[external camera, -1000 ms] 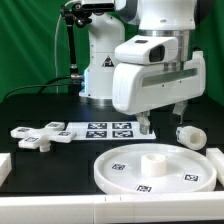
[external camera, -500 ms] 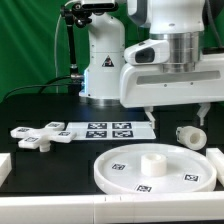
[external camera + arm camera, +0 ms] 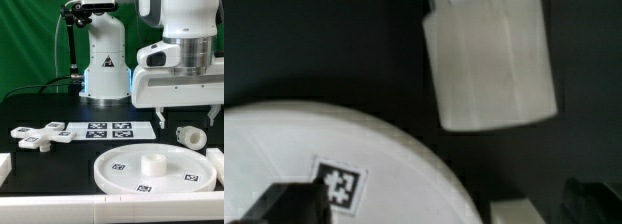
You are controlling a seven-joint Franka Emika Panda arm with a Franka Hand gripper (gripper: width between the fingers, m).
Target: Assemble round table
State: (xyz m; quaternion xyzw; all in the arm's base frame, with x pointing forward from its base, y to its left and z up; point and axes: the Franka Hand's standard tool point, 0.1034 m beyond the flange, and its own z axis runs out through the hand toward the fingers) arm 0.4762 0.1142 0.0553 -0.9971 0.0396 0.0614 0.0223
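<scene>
The large round disc (image 3: 128,172) with its central hub (image 3: 153,161) lies flat at the front of the table. The short cylindrical leg (image 3: 190,135) lies on its side behind the disc, at the exterior view's right. The cross-shaped foot (image 3: 40,135) lies at the left. My gripper (image 3: 186,118) hangs open and empty near the leg. The wrist view shows the disc's rim (image 3: 349,140) with a tag and a white oblong part (image 3: 491,65), apparently the leg, beyond my open gripper (image 3: 434,210).
The marker board (image 3: 108,129) lies between the foot and the leg. Plain white bars stand at the left edge (image 3: 5,166), the right edge (image 3: 216,160) and along the front (image 3: 100,212). The robot base (image 3: 104,60) rises behind.
My gripper has moved toward the exterior view's right, from above the marker board's end to near the leg. It has stayed open. The parts have not moved.
</scene>
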